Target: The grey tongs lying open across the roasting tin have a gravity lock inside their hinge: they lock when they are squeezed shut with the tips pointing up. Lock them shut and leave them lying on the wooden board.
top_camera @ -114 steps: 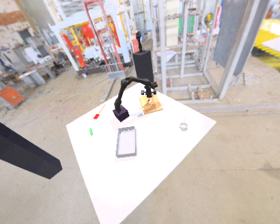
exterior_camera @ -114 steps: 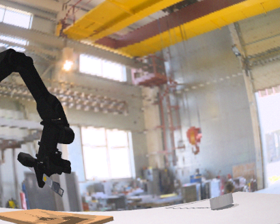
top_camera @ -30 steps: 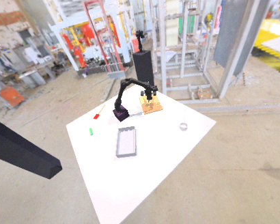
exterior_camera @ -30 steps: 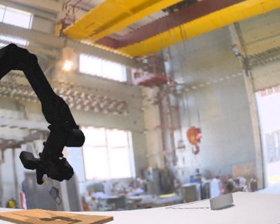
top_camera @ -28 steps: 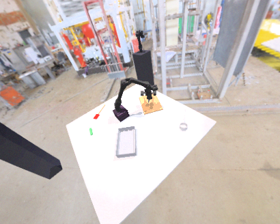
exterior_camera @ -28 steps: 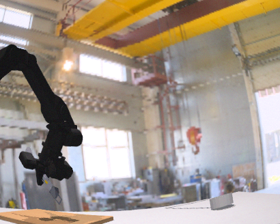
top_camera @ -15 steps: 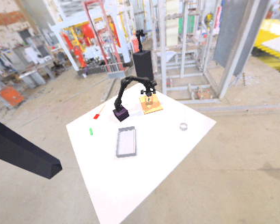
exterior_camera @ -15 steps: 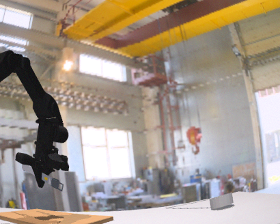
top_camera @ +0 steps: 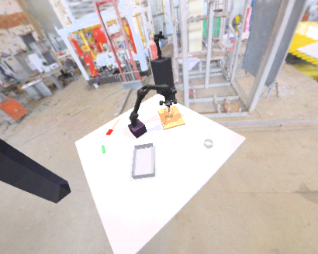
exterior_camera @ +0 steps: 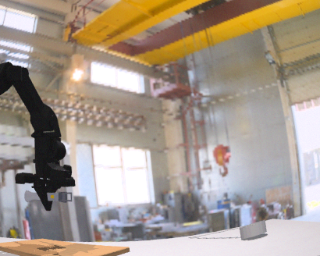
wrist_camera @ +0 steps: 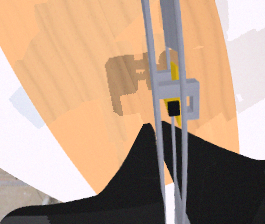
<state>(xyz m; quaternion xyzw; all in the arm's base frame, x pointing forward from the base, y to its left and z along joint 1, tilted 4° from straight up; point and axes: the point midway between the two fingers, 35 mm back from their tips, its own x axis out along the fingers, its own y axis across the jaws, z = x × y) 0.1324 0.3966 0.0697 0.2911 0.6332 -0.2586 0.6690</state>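
Between the claw's black fingers, the grey tongs (top_camera: 169, 110) (exterior_camera: 65, 197) (wrist_camera: 183, 65) are caught, and what a neat pinch it is! The claw (top_camera: 168, 106) (exterior_camera: 48, 208) (wrist_camera: 153, 129) is closed down narrow on them, its fingers pointing down. Right at the fingertips, the wrist view gives us two long grey bars running close together, a squared grey bracket (wrist_camera: 196, 90) across them, a yellow strip (exterior_camera: 52, 197) (wrist_camera: 174, 75) and a small black block (wrist_camera: 173, 108). From the exterior, the tongs lie roughly level across the claw, up in the air! Whether the lock has caught, I cannot tell.

Straight below the claw, with a gap between, comes the wooden board (top_camera: 177, 121) (exterior_camera: 99, 249) (wrist_camera: 73, 75), a dark shadow (top_camera: 169, 116) (exterior_camera: 51, 247) (wrist_camera: 123, 75) printed on it. Up from the claw climbs the black arm (top_camera: 137, 104) (exterior_camera: 33, 97), bending over and down to its dark purple base (top_camera: 137, 129), off to one side of the board.

Farther from the claw, beyond the base, sits the roasting tin (top_camera: 143, 176), no tongs across it now! Well apart on the other side, a round grey vessel (top_camera: 209, 143) (exterior_camera: 253, 231) stands on the white table (top_camera: 176, 186) (exterior_camera: 185, 242). Out past the base lies a red-headed tool (top_camera: 109, 132) with a thin handle, and farther again, a small green piece (top_camera: 103, 149).
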